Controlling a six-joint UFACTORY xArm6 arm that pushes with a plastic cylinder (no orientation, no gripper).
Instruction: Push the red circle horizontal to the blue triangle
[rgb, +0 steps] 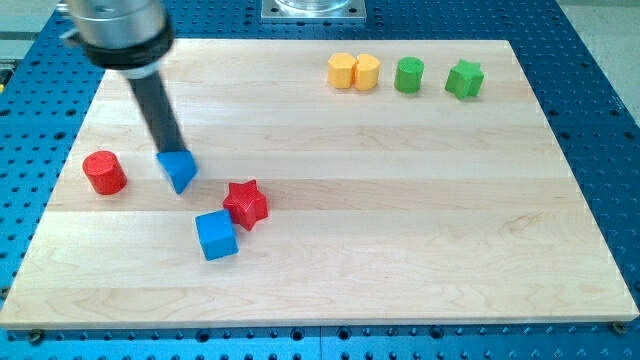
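The red circle (104, 172) lies near the board's left edge. The blue triangle (179, 170) lies just to its right at about the same height in the view. My tip (170, 153) rests at the triangle's upper left edge, touching or nearly touching it. The rod rises from there up and to the left to the arm's metal collar (118, 30).
A red star (245, 203) and a blue cube (216, 236) lie below and right of the triangle. Near the top edge stand a yellow hexagon-like block (343, 70), a yellow cylinder (366, 72), a green cylinder (408, 75) and a green star (464, 79). The wooden board (400, 200) sits on a blue perforated table.
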